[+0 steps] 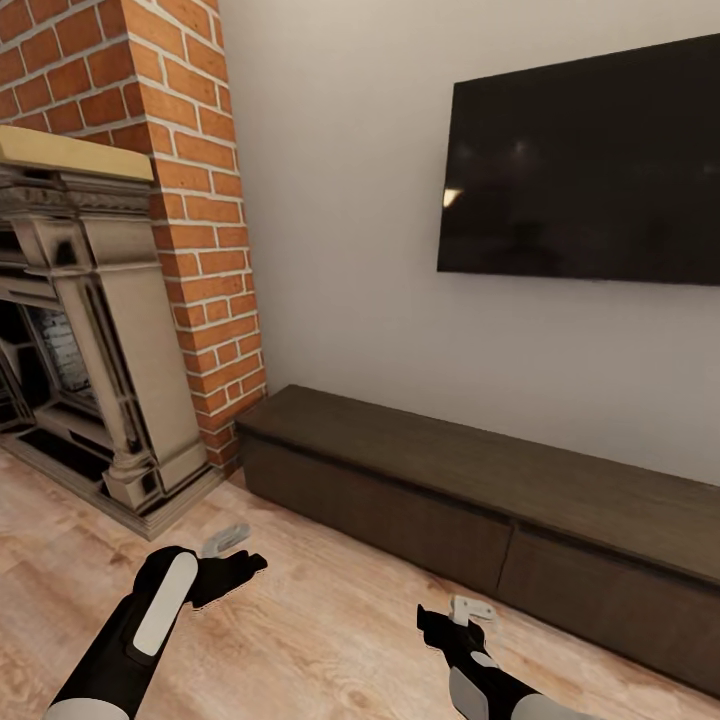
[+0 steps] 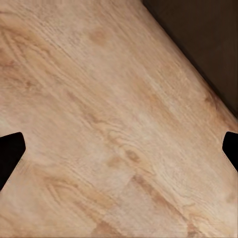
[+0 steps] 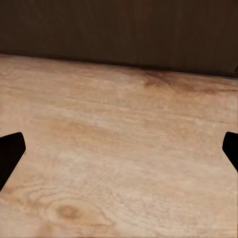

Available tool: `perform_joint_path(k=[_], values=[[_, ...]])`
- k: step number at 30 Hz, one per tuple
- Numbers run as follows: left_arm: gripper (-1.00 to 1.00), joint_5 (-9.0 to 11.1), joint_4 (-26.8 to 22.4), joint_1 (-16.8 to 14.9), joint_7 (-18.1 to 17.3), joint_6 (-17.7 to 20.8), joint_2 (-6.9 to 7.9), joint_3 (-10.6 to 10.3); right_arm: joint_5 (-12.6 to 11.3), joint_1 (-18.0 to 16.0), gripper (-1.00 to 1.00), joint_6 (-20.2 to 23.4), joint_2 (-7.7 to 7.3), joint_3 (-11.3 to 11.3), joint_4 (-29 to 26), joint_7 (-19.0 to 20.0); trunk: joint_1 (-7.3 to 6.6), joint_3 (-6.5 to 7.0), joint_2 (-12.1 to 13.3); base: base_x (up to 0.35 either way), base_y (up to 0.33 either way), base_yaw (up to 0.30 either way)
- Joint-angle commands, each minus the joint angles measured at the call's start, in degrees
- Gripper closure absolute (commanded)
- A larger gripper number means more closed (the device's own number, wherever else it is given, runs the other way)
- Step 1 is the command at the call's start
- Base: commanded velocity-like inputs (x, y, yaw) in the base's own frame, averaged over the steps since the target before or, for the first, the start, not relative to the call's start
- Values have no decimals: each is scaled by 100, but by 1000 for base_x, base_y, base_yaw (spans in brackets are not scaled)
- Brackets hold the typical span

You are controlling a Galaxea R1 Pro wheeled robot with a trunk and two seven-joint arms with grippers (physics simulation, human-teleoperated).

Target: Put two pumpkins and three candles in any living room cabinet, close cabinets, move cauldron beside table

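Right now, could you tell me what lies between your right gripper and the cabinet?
Only bare wood floor between the right gripper and the cabinet, as the right wrist view shows.

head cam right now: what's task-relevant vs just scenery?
Task-relevant:
cabinet, drawers shut
left gripper, open, empty
right gripper, open, empty

Scenery:
fireplace surround
brick chimney
television
plank floor

Soft, even light is filling the room — a small glare spot is showing on the TV [image 1: 452,196], edges staying sharp.
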Motion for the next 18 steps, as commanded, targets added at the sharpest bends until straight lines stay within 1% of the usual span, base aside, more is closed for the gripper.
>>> perform_joint_path(k=[1, 5, 9, 11, 15, 16, 18], values=[[-100, 59, -5, -3, 50, 16, 1, 3, -33, -5, -100, -14, 2, 49, 1, -29, 2, -6, -2, 338, 104, 0], [-100, 59, -5, -3, 50, 16, 1, 5, -33, -6, -100, -14, 3, 49, 1, -29, 2, -6, -2, 305, 176, 0], [-100, 61, -5, -3, 50, 16, 1, 6, -35, -3, -100, -19, -5, 49, 1, -7, 2, -6, -2, 187, 277, -44], [-100, 64, -5, -3, 50, 16, 1, 6, -34, -4, -100, -20, -5, 49, 1, 79, 2, -6, -2, 116, 308, -180], [-100, 59, -5, -3, 50, 16, 8, 6, -35, -4, -100, -23, -6, 37, 1, 375, 2, -6, -2, 87, 318, -233], [-100, 60, -3, -3, 50, 16, 21, 6, -35, -3, -100, -23, -6, 36, 1, 394, 2, -6, -2, 78, 321, -248], [-100, 70, 1, -3, 46, 16, 94, 0, -36, -1, -100, -23, -6, 33, 1, 452, 2, -6, -2, 76, 322, -252]])
